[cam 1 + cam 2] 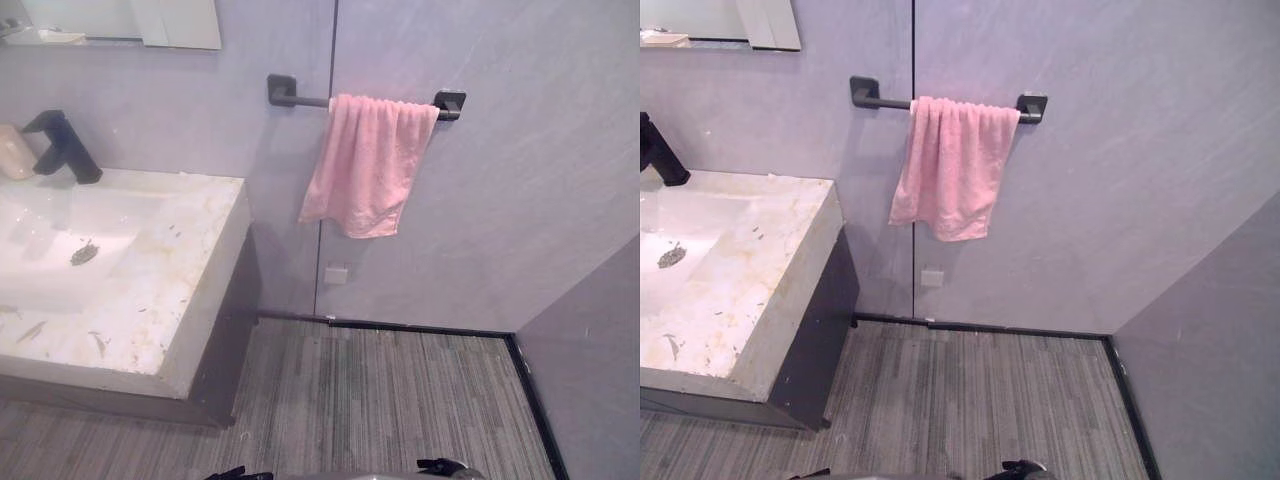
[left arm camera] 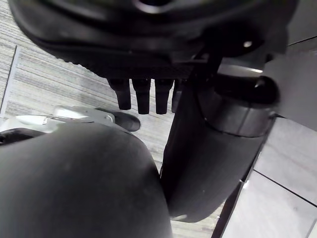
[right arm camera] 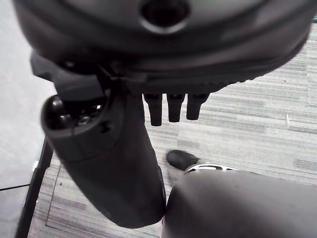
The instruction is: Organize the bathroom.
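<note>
Both hands idle, L hand (image 2: 148, 94) and R hand (image 3: 171, 106) hanging w/ fingers straight, holding nothing, while pink towel (image 1: 365, 165) drapes bunched on wall rail (image 1: 300, 100) right of sink (image 1: 190, 290); prob. approach step, next needs arm raised to towel.

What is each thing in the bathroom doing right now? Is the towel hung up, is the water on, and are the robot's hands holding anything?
Pink towel: hung over the black towel bar, bunched toward one end.
Faucet: no water running.
Sink: stained, dark bit of debris in the basin.
Left hand: fingers straight, holding nothing.
Right hand: fingers straight, holding nothing.
</note>
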{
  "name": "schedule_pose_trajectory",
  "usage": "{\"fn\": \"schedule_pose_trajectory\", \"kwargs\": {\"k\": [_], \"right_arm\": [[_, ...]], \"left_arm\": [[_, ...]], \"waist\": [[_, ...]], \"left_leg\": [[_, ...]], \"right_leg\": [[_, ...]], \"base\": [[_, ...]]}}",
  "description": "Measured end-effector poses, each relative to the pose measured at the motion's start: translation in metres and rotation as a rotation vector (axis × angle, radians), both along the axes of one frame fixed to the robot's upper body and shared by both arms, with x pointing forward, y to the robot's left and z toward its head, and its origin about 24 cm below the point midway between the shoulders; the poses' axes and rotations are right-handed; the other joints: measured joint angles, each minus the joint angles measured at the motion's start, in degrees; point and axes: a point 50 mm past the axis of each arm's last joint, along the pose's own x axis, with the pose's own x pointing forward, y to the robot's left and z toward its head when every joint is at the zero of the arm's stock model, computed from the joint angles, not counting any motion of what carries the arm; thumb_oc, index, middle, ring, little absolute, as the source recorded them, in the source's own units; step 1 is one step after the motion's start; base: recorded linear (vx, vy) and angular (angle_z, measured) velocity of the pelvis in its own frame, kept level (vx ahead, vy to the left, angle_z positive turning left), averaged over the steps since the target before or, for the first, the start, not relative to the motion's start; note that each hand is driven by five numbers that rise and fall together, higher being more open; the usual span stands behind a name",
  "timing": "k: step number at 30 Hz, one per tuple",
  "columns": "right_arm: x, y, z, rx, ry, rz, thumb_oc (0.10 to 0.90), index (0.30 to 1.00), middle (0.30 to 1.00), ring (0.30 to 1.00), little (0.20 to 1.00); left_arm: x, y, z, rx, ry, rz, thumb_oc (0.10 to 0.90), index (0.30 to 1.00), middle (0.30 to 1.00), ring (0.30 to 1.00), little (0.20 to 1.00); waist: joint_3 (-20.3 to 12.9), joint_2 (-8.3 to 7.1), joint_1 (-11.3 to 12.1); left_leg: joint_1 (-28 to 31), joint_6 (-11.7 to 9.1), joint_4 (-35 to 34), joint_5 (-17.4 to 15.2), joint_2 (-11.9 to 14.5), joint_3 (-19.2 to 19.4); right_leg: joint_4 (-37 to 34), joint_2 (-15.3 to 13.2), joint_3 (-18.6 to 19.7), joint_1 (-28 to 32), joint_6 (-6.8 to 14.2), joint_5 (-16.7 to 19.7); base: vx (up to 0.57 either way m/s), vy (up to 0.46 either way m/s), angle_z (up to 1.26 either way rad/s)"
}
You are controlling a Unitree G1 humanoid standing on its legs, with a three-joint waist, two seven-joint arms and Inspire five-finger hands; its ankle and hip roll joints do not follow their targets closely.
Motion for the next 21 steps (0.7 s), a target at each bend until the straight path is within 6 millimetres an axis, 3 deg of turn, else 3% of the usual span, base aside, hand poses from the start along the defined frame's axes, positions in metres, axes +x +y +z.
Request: {"fn": "schedule_pose_trajectory", "kwargs": {"k": [21], "right_arm": [[-0.0035,-0.001,-0.0007,-0.002,0.024,-0.016,0.8,0.9,0.9,0.9,0.9]], "left_arm": [[-0.0009,-0.0005,-0.0003,-0.002,0.007,-0.003,0.8,0.9,0.9,0.9,0.9]], "waist": [[-0.75,0.36,-0.03]], "left_leg": [[0.56,-0.31,-0.2,-0.25,0.01,0.15]], "right_leg": [[0.0,-0.01,0.12,0.55,0.0,0.0]], "base": [[0.0,0.0,0.0]]}}
